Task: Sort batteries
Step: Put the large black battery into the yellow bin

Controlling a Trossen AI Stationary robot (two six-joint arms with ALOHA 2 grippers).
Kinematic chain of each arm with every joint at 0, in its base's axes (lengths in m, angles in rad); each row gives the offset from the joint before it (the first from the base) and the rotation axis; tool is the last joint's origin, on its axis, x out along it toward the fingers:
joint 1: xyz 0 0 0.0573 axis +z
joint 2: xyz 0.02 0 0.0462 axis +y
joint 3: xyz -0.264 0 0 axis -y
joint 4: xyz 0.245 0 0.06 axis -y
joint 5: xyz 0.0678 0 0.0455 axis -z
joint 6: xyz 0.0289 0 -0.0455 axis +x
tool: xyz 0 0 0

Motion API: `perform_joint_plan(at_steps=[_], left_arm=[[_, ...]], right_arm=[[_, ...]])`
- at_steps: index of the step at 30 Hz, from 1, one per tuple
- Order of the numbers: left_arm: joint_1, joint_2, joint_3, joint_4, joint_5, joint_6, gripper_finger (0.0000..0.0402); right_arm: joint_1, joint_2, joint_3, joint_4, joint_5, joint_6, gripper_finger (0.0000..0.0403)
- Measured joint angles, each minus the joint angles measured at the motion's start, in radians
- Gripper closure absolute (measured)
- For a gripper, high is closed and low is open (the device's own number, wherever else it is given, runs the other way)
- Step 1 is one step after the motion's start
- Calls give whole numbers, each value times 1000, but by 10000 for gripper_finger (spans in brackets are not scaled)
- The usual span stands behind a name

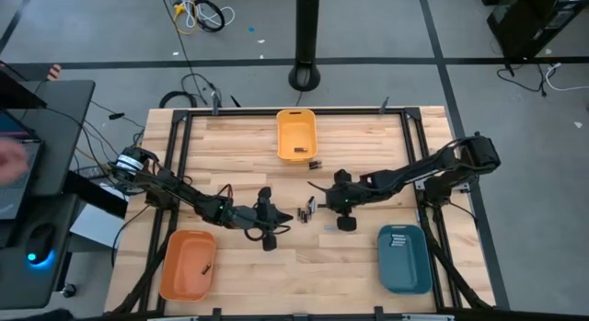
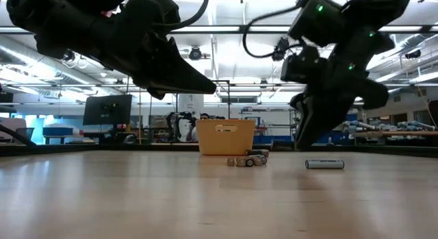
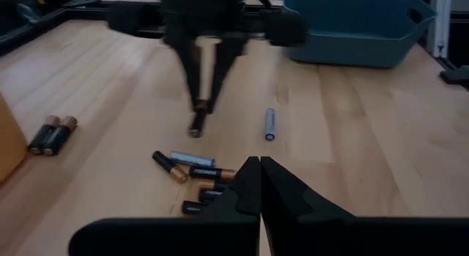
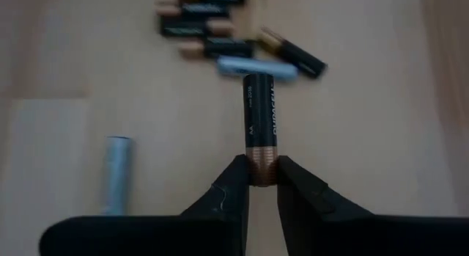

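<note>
Several batteries lie in a loose cluster on the wooden table's middle, also seen in the left wrist view. A pale silvery-blue battery lies apart on its side. My right gripper stands just right of the cluster, shut on a black-and-copper battery. My left gripper hovers shut with nothing in it, just left of the cluster. Two more batteries lie in front of the yellow bin. My right gripper pinches the battery's copper end between its two fingertips. The fingers slant down from the table's right side, and the battery runs on in line with them. The battery hangs tilted below the fingers; whether its lower end touches the table I cannot tell.
An orange bin with one battery stands at the near left. A teal bin holding batteries stands at the near right. The yellow bin at the far middle holds one dark battery. A black frame borders the table.
</note>
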Motion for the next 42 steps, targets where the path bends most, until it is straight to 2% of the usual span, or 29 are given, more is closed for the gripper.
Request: perform_joint_plan(at_steps=[4, 11, 16, 20, 24, 33, 37, 42], left_arm=[[4, 0, 0, 0, -48, -25, 393], [32, 0, 0, 0, -72, -70, 393], [33, 0, 0, -5, -79, -11, 393], [31, 0, 0, 2, -79, 28, 393], [39, 0, -36, 57, -77, 35, 393], [47, 0, -223, 378, -49, 39, 393], [48, 0, -245, 380, -49, 36, 393], [48, 0, -257, 377, -49, 60, 393]], right_arm=[[32, -29, 0, 2, 17, 15, 343], [61, -123, 2, 5, 77, 15, 342], [-15, -180, 70, -37, 104, -3, 342], [-111, -154, 188, -104, 99, -79, 342], [-211, -81, 336, -181, 67, -165, 342], [-409, 165, 715, -388, -46, -345, 342], [-484, 298, 846, -466, -99, -393, 342], [-558, 455, 942, -547, -148, -421, 341]])
